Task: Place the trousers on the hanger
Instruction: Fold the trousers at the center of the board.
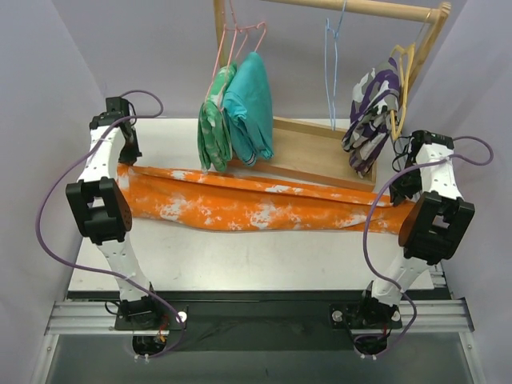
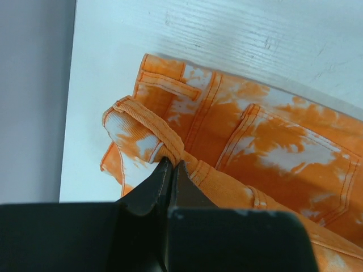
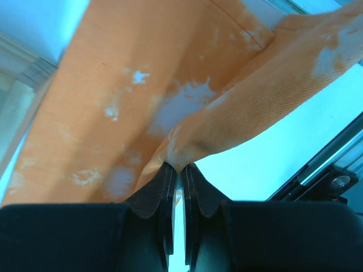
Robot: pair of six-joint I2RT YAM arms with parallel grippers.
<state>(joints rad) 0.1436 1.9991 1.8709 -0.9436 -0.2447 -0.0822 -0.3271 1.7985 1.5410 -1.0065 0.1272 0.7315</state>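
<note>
The orange trousers with white splotches are stretched left to right above the white table, folded lengthwise. My left gripper is shut on the waistband end of the trousers, at the left in the top view. My right gripper is shut on a pinch of the leg end of the trousers, at the right in the top view. The light-blue hanger hangs empty from the wooden rail, behind the trousers.
Pink hangers carry a teal garment and a green patterned one. A yellow hanger carries a purple-and-white garment. The rack's wooden base lies just behind the trousers. Table edges are close to both grippers.
</note>
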